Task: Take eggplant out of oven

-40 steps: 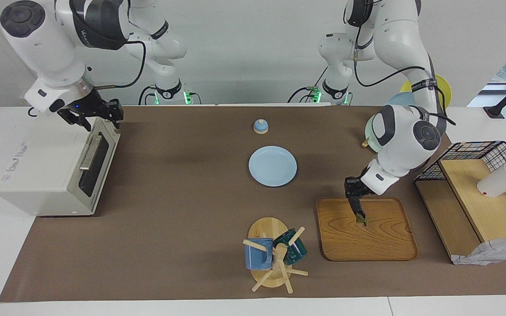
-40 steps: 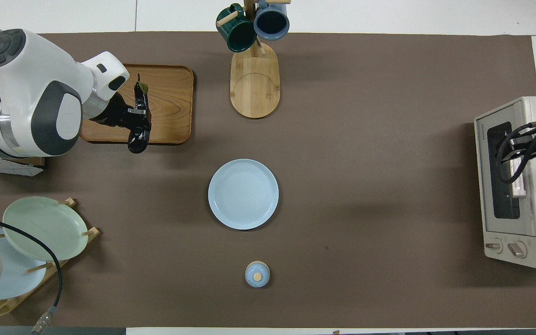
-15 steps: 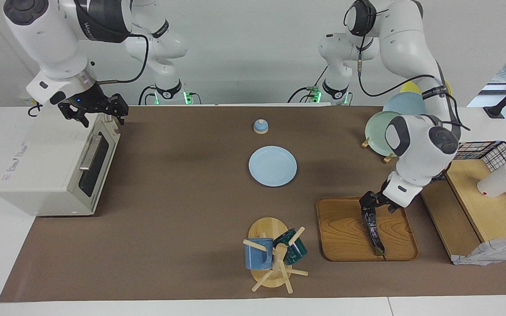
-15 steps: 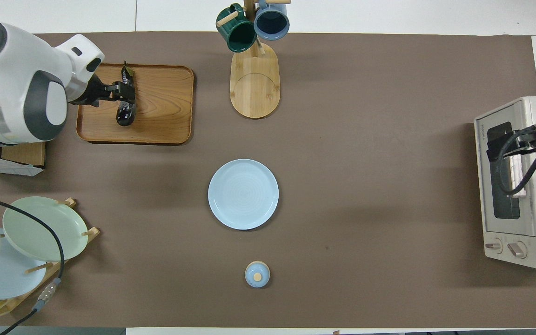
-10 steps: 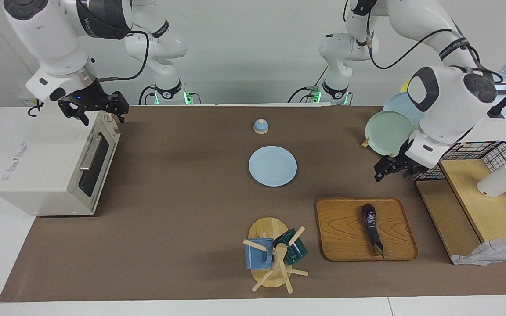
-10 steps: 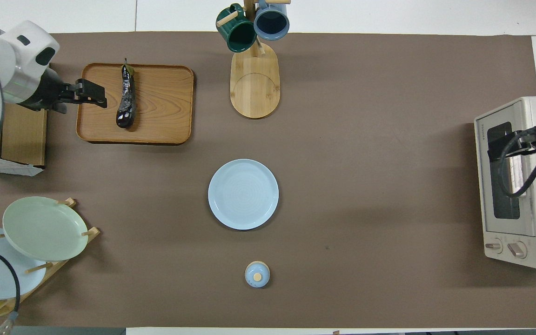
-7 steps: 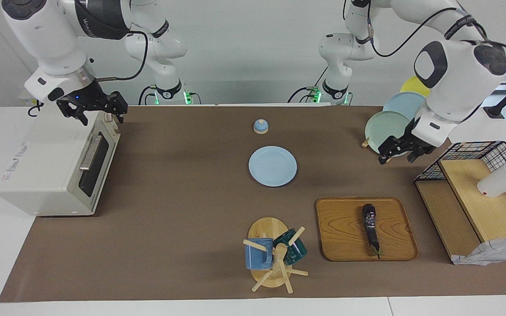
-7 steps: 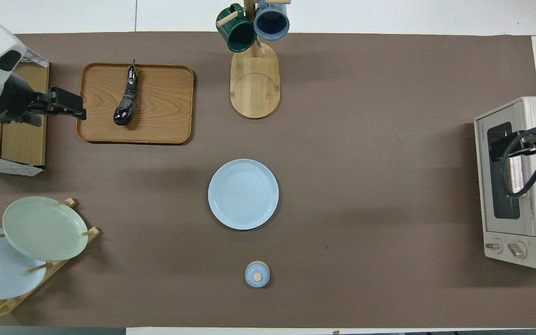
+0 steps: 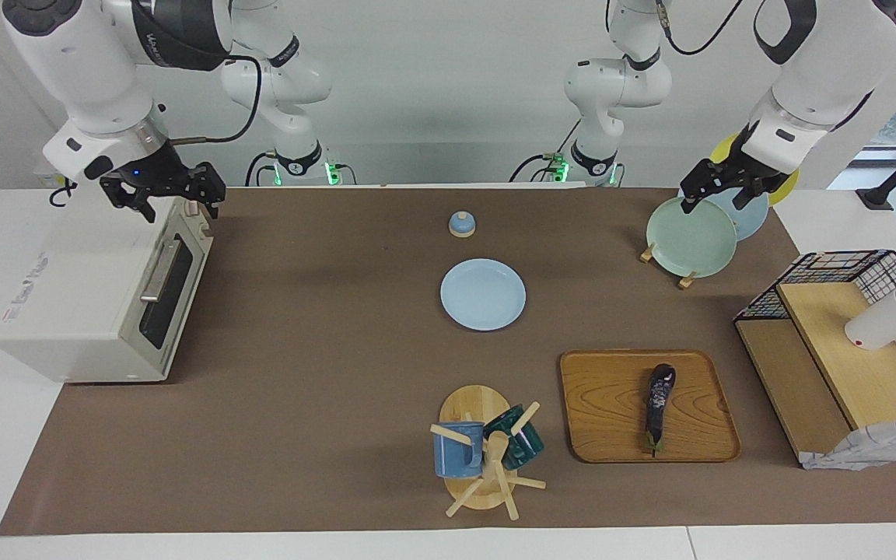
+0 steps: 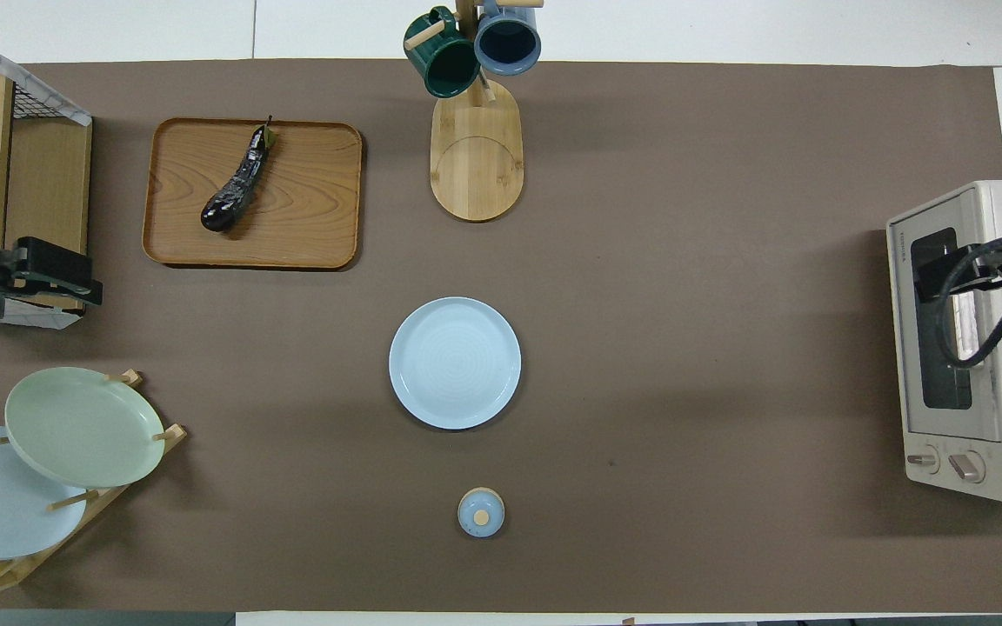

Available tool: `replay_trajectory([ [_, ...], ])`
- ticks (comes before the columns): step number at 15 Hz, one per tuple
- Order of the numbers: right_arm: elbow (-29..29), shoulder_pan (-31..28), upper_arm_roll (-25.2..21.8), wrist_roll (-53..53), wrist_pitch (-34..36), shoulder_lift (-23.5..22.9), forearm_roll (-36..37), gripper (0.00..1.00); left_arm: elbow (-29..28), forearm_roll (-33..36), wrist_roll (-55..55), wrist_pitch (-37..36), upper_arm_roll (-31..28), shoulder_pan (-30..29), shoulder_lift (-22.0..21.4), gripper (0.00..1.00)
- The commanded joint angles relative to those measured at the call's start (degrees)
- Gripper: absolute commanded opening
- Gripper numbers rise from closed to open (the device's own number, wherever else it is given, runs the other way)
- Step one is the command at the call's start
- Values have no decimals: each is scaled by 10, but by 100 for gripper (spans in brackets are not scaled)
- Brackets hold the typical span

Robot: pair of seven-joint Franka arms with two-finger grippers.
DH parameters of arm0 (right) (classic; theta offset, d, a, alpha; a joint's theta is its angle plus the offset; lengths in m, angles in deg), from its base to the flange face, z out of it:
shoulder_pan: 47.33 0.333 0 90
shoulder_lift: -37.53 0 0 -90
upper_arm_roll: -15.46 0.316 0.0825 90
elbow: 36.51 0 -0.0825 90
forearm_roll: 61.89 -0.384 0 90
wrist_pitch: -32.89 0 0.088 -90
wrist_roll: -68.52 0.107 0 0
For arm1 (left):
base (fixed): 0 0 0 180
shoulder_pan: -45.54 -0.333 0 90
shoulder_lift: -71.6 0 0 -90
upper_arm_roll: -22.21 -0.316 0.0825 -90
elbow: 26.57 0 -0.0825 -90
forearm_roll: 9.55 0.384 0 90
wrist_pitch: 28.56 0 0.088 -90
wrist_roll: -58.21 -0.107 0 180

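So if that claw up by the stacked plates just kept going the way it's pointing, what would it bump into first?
Probably the bare desk between the rack and the tray: the left gripper hangs open off to the side of the plates, pointing down. Depth is hard to judge, so it might clip the green plate's rim.

Bare brown desk (image 9: 323,327) between oven (image 9: 98,299) and blue plate (image 9: 483,295), mug tree (image 9: 487,451) crowding the wooden tray (image 9: 611,404), wire shelf (image 9: 845,342) hemming its other edge

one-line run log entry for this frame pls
eggplant: lying on wooden tray, free | oven: door shut | left gripper: open, raised beside plate rack | right gripper: open, above oven
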Motion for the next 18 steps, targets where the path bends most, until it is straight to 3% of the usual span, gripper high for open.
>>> replay_trajectory([
  [1, -17, -1, -3, 7, -10, 13, -12, 100, -61, 11, 17, 46, 84, -66, -25, 100],
  [3, -17, -1, -3, 6, -10, 13, -12, 100, -51, 11, 14, 44, 85, -65, -18, 100],
  [7, -17, -1, -3, 7, -9, 13, -12, 100, 30, 13, 13, -46, 87, -65, 12, 100],
  [18, -17, -1, -3, 7, -10, 13, -12, 100, 30, 8, 16, -53, 85, -66, 11, 100],
])
